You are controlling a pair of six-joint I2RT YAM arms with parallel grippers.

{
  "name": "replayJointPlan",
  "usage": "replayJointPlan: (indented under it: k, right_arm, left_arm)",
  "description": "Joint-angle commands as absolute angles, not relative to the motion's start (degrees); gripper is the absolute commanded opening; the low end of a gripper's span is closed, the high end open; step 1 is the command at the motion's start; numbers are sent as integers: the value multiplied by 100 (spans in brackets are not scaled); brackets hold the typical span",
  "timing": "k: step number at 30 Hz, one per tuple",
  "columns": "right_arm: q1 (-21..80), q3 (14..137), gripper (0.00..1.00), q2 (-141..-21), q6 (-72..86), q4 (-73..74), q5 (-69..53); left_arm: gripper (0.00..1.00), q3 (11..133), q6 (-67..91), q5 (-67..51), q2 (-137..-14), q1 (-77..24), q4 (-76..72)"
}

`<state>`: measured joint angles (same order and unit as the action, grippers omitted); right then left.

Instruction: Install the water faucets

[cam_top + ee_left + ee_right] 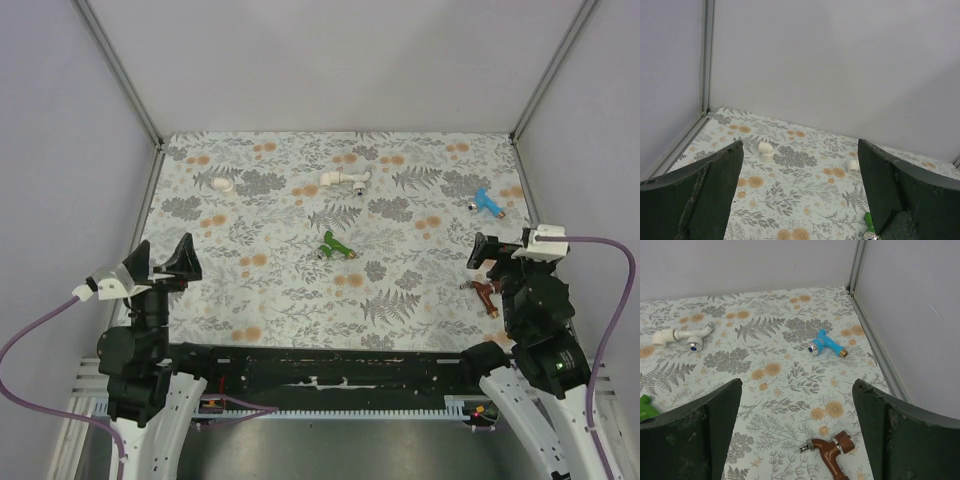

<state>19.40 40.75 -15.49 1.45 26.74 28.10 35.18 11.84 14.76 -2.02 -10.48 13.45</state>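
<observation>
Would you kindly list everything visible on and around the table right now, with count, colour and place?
green faucet: one, bright green, middle of the table
blue faucet: one, light blue, far right, near the wall
brown faucet: one, reddish-brown, near right, by the right arm
white faucet: one, white, far centre
elbow fitting: one, white, far left
table: one, pale cloth with grey ferns and orange flowers
walls: white panels on three sides, metal corner rails
cables: two, purple, one per arm
left gripper: one, dark fingers, open, empty, near left
right gripper: one, dark fingers, open, empty, near right, by the brown faucet
</observation>
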Motion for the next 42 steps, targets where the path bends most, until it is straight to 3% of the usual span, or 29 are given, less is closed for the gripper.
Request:
replayJointPlan:
  k: [1, 6, 12, 20, 27, 42]
  right_arm:
    - [1969, 4569, 98, -2231, 368, 2821, 2769]
    - [1969, 5027, 98, -3592, 834, 2848, 2338]
    - [1951, 5755, 98, -5455, 1591, 3040, 2717]
    - [1934, 6626, 91, -7582, 1039, 2962, -128]
    - [2126, 6961, 89, -9095, 563, 2866, -1440]
    - [3392, 8006, 67, -10959, -184, 2918, -1354]
  left_arm:
    - [100, 3516, 940, 1722, -140, -1134, 1266]
    - [100, 3507, 923, 1810, -149, -1186, 1266]
    - [100, 3498, 905, 1872, -123, -1239, 1292]
    - [100, 3489, 888, 1872, -123, -1318, 1292]
    - [100, 3481, 888, 1881, -140, -1345, 1301]
    - [100, 3480, 896, 1811, -290, -1336, 1310]
